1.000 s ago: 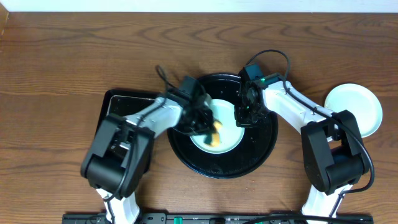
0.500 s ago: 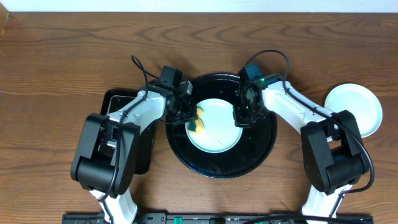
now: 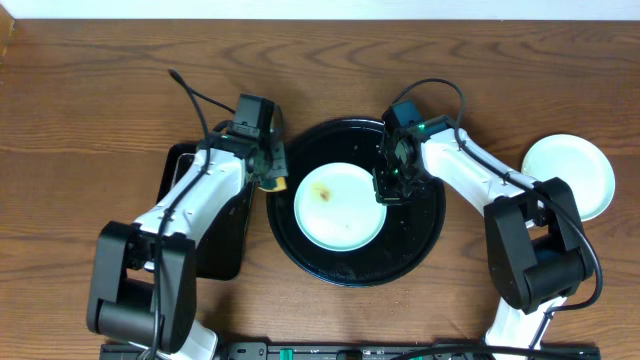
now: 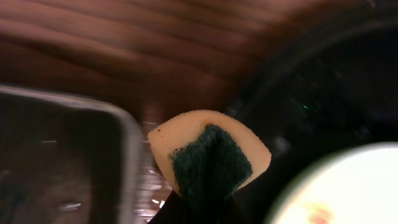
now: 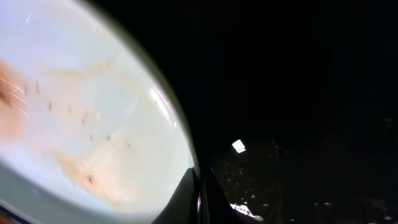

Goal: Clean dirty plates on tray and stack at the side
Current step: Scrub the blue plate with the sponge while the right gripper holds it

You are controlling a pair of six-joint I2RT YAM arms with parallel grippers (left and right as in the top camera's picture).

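Note:
A pale turquoise plate [image 3: 340, 206] with a brown smear lies in the round black tray [image 3: 420, 235]. My right gripper [image 3: 385, 190] is shut on the plate's right rim; the right wrist view shows the rim [image 5: 180, 149] pinched between the fingers [image 5: 199, 193]. My left gripper [image 3: 272, 178] is shut on a yellow and green sponge [image 4: 208, 155], held over the tray's left rim, off the plate. A second pale plate [image 3: 568, 175] lies on the table at the right.
A black rectangular tray [image 3: 185, 200] lies left of the round tray, under my left arm; its rim shows in the left wrist view [image 4: 124, 143]. Bare wooden table lies behind and in front.
My left gripper has drawn the sponge off the plate, leftward and back to the tray's left rim. A brown smear now shows on the plate. The right gripper has not moved.

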